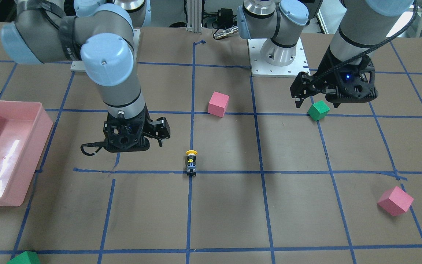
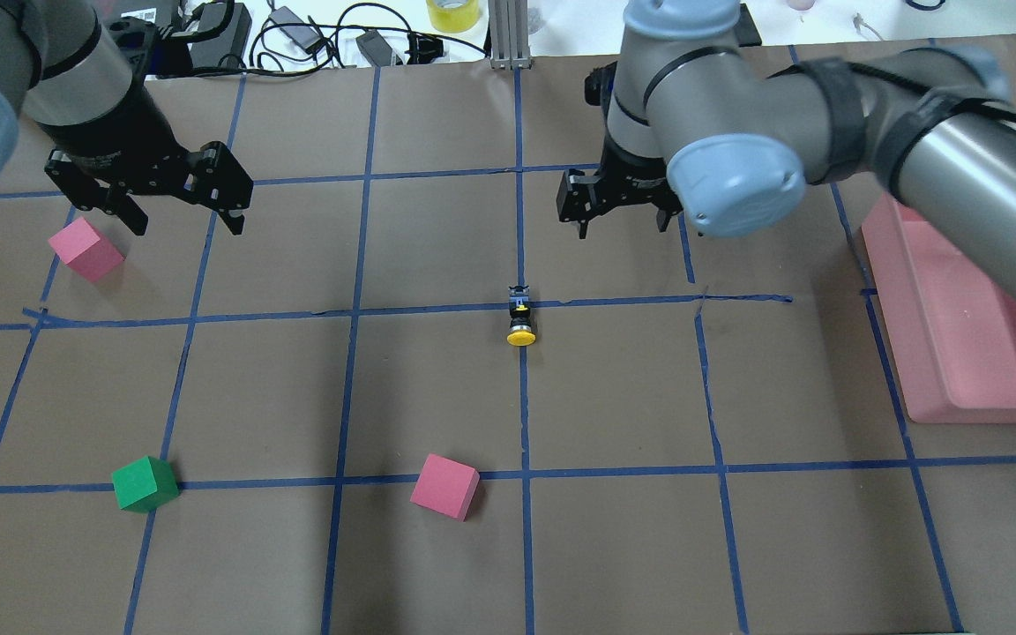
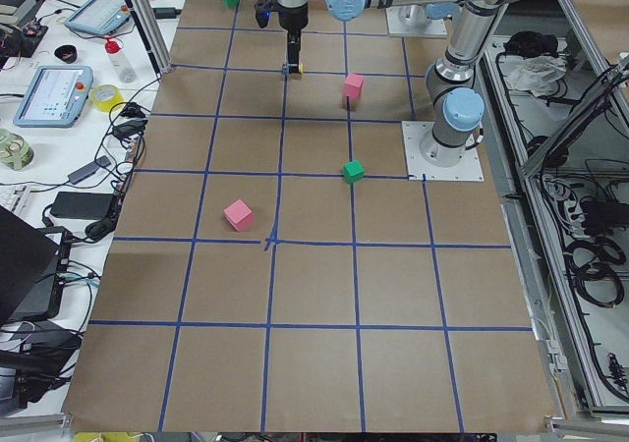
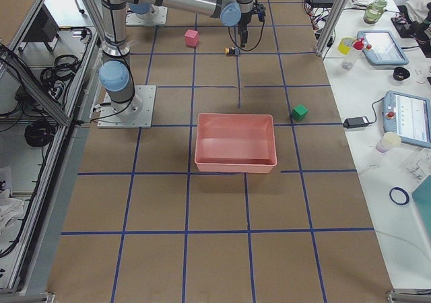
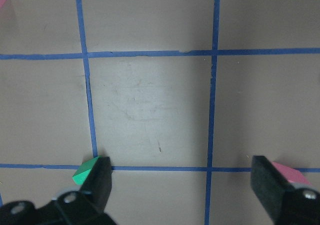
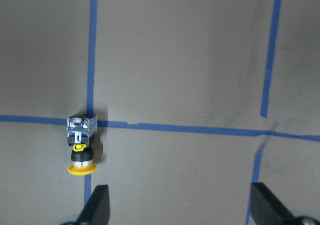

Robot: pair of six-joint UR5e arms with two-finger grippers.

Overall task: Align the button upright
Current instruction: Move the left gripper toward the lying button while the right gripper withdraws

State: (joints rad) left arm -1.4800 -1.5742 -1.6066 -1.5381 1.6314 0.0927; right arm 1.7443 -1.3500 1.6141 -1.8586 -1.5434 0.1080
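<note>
Right hand (image 2: 621, 225) hangs above the desk (image 2: 437, 388) with its 2 fingers (image 6: 97, 207) apart and nothing between them, just to one side of the button (image 2: 521, 317). Its wrist view puts the button in line with 1 finger rather than centred in the gap, so I judge a sideways shift is needed before any descent. Near the desk's middle, the button lies on its side on a crossing of blue tape lines (image 2: 367, 310), yellow cap toward the robot's edge, not yet upright. Left hand (image 2: 183, 216), also spread and empty, hovers well apart toward the left edge, probably to leave the working arm room.
</note>
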